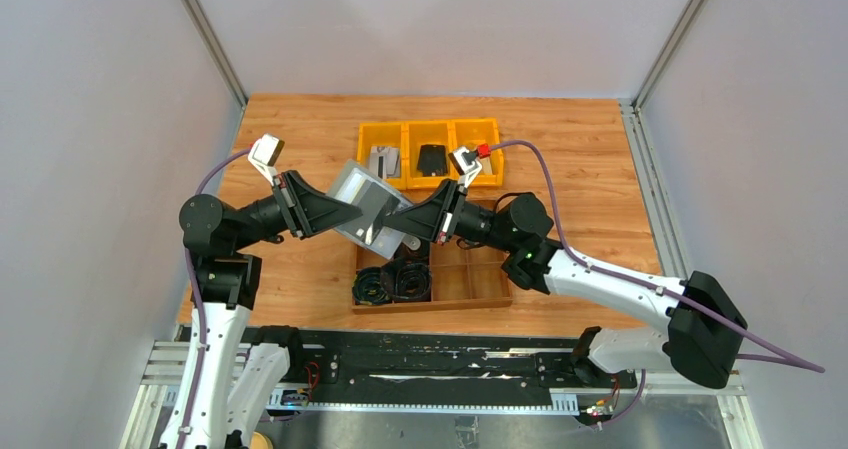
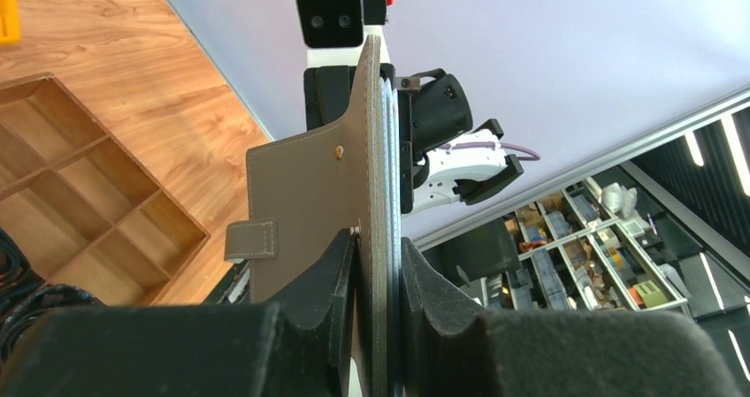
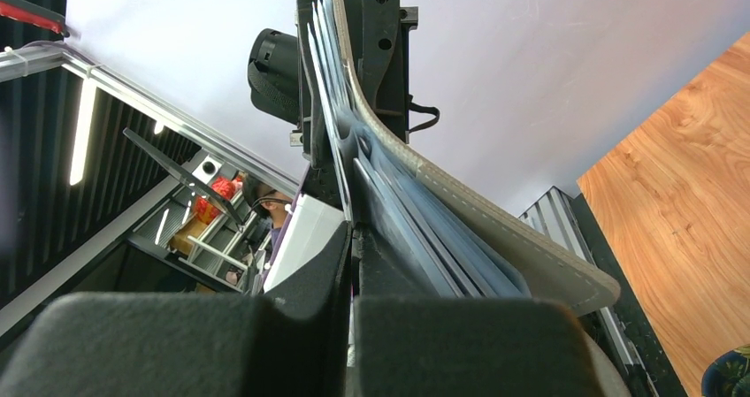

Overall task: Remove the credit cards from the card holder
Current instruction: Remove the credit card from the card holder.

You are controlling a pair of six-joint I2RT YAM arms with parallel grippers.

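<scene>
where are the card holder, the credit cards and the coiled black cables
card holder (image 2: 301,194): left wrist view, outer flap
credit cards (image 3: 398,220): right wrist view, fanned edges
coiled black cables (image 1: 372,287): top external view, left coil

— First entry?
— Card holder (image 2: 305,202): grey-brown, stitched border, upright, seen nearly edge-on at mid-frame. Snap stud (image 2: 340,151) on the flap; strap tab (image 2: 250,240) at its left edge.
— Held by?
— Left gripper (image 2: 378,248): black fingers closed on its lower edge, one either side.
— Contents?
— Credit cards (image 2: 389,132): thin edges stacked against its right face.
— Surroundings?
— Behind, the other arm's camera housing (image 2: 330,12). Left: divided wooden tray (image 2: 97,194), black cables (image 2: 18,282), yellow bin corner (image 2: 7,12), wood-grain table (image 2: 177,87).
</scene>
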